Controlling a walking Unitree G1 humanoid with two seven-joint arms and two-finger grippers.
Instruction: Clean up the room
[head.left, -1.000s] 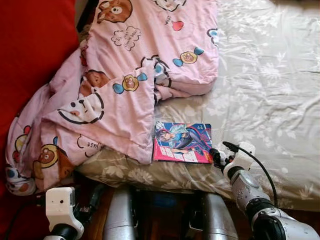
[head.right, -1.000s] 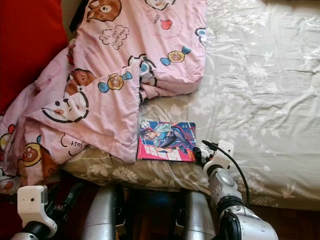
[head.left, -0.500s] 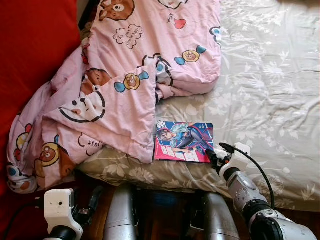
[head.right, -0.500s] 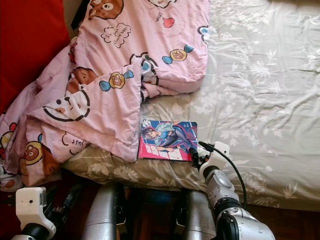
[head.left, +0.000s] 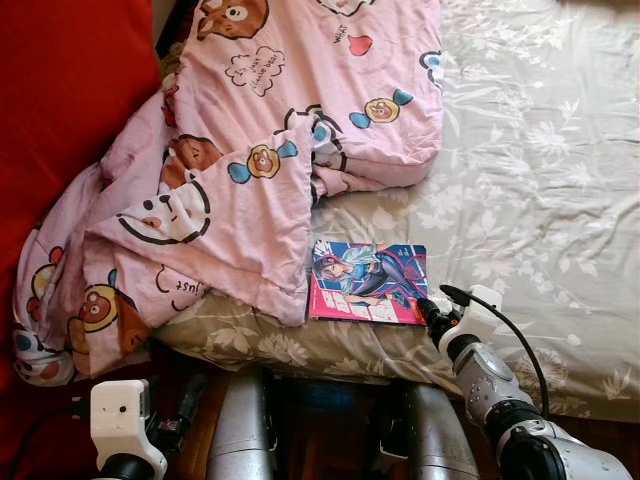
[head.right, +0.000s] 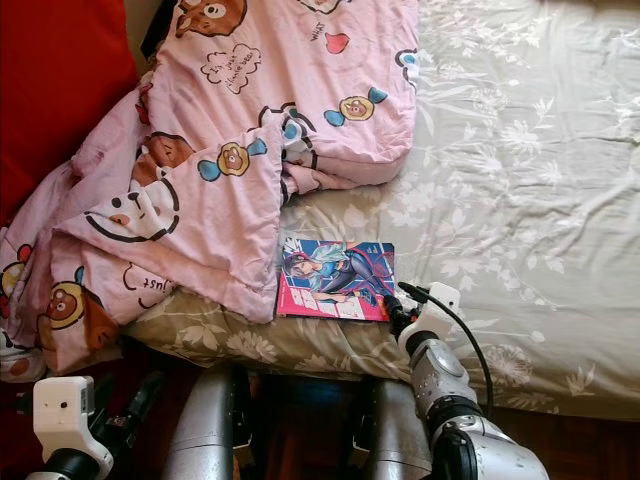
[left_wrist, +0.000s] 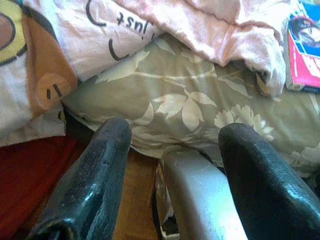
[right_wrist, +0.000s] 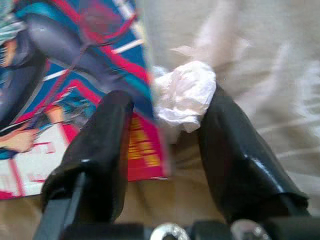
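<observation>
A pink blanket (head.left: 250, 150) sprawls toward ten o'clock over the bed (head.left: 540, 170); a book (head.left: 366, 284) lies near its six-o'clock edge. Just beside the book's right edge sits a white wad (right_wrist: 184, 95), straddled by the right pincer (right_wrist: 167, 120), spread and gripping nothing. Best to ease lower so the pincer closes on the wad alone, not the cover; the left pincer (left_wrist: 175, 145) hangs released, idle.

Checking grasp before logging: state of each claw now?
Left claw: open, holding nothing, low beside the bed's edge.
Right claw: open, fingers either side of a crumpled white tissue beside the comic book; not closed on it.

One comic book (head.left: 367, 283), one crumpled tissue (right_wrist: 185, 95), one pink blanket (head.left: 250, 150).
</observation>
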